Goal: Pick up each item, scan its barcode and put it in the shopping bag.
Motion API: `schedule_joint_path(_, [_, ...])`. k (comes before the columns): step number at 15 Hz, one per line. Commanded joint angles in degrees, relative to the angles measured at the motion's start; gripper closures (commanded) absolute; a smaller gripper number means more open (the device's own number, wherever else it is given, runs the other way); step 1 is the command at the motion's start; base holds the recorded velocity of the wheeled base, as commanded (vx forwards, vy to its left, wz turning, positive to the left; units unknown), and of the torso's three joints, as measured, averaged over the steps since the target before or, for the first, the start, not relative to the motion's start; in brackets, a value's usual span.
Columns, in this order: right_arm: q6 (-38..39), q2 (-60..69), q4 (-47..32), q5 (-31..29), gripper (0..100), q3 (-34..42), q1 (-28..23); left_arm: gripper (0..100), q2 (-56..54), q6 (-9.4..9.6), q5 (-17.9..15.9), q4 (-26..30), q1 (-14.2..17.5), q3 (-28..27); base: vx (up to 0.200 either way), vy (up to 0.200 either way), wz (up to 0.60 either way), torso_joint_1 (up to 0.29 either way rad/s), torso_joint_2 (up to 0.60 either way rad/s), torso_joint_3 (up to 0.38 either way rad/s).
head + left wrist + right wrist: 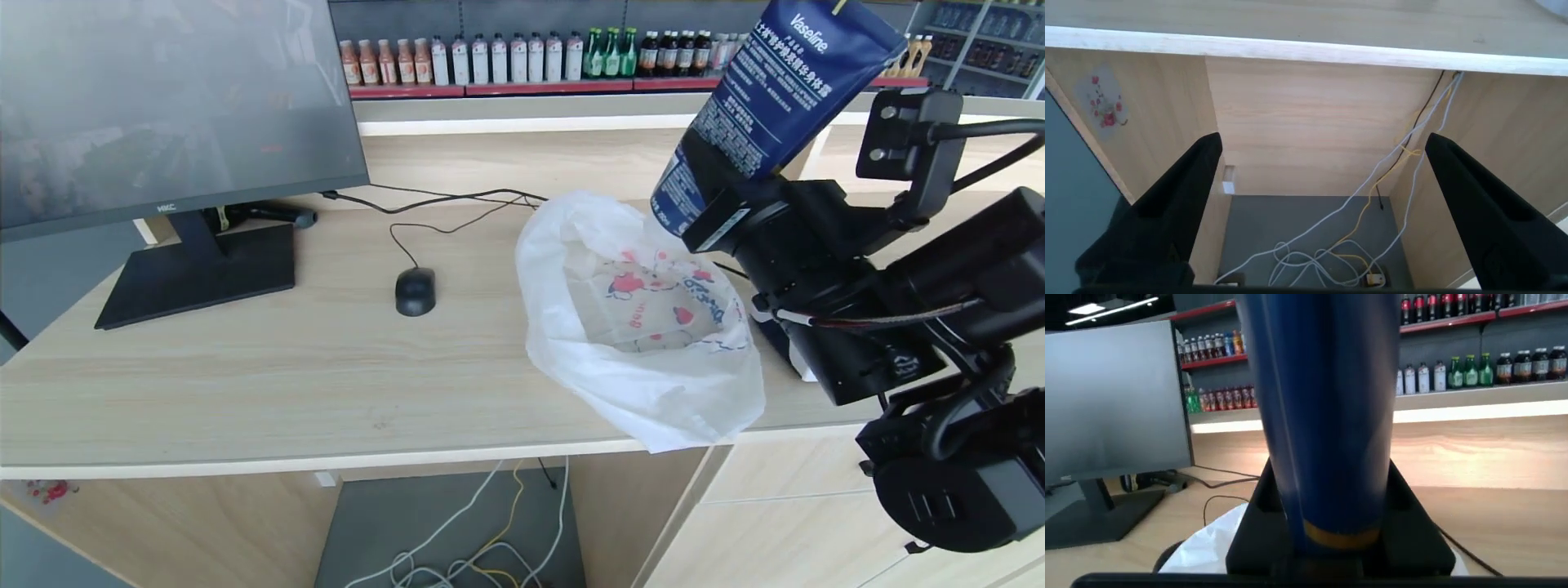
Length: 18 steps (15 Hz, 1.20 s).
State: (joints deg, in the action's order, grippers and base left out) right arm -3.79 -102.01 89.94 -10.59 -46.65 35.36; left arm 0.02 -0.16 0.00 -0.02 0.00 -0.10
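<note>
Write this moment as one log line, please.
right fingers: shut on blue tube, raised | shopping bag: open on counter | left fingers: open, empty

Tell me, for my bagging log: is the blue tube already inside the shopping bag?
No, the right gripper holds the blue tube up in the air, outside the shopping bag.

The monitor (163, 98) stands at the worktop's (286, 384) left rear, the mouse (415, 291) right of its stand, the shopping bag (653, 392) farther right, overhanging the front edge. The tube (767, 106), held in the right end effector (714, 216), hangs above the bag's far right side. Bottle shelves (531, 86) run behind.
</note>
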Motion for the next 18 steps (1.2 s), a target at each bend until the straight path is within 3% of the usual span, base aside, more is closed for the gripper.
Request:
schedule_joint_path(1, [-1.0,0.2,-0.6,2.5,100,-0.4,0.1,0,0.0,-0.02,0.0,0.0,0.0,0.0,0.0,0.0,0.0,0.0,0.0,0.0])
schedule_joint_path(8, [-0.6,-1.3,-19.2,-0.5,100,-7.8,-0.1,0,0.0,-0.02,0.0,0.0,0.0,0.0,0.0,0.0,0.0,0.0,0.0,0.0])
schedule_joint_path(18, [3.1,-12.0,-19.6,-0.1,100,-12.4,-3.5,0,0.0,-0.02,0.0,0.0,0.0,0.0,0.0,0.0,0.0,0.0,0.0,0.0])
